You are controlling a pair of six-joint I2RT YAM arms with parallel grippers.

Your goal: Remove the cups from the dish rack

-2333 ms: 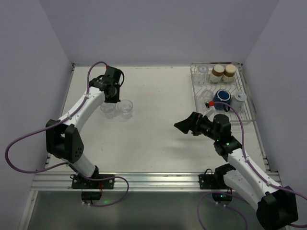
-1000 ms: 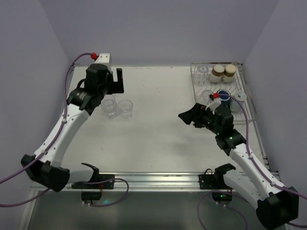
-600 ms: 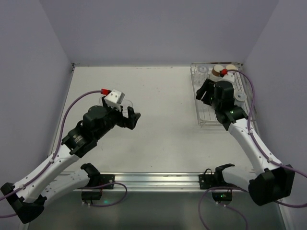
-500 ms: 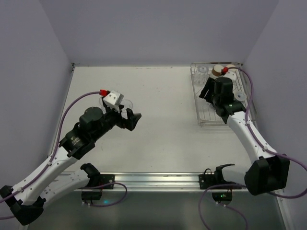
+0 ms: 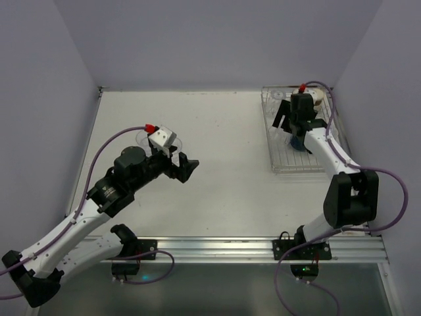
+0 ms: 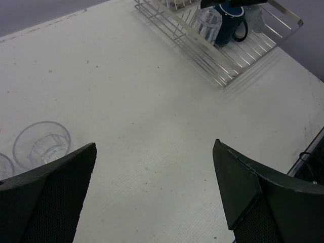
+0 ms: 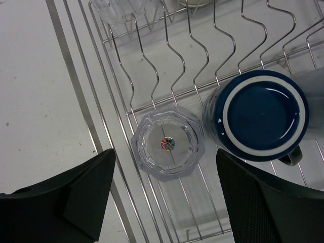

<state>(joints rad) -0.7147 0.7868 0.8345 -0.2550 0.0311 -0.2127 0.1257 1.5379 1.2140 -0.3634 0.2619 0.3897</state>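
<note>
– Your right gripper point(image 7: 166, 172)?
– My jaws are spread, straddling a clear tumbler point(image 7: 168, 143) in the dish rack point(image 7: 81, 91); the blue mug point(image 7: 263, 115) sits just beside my right finger
– And your left gripper point(image 6: 154, 152)?
– Wide apart, empty, with a glass point(image 6: 41, 144) beside its left finger

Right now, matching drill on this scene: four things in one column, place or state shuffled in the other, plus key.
Things:
1. mug
2. rack tumbler
3. table tumbler
4. left fingers

Place or state:
A. standing on the table, outside the rack
B. dark blue, in the rack
C. open, over bare table
D. clear, in the rack, right beside the mug

Pairs: 1-B, 2-D, 3-A, 4-C
</note>
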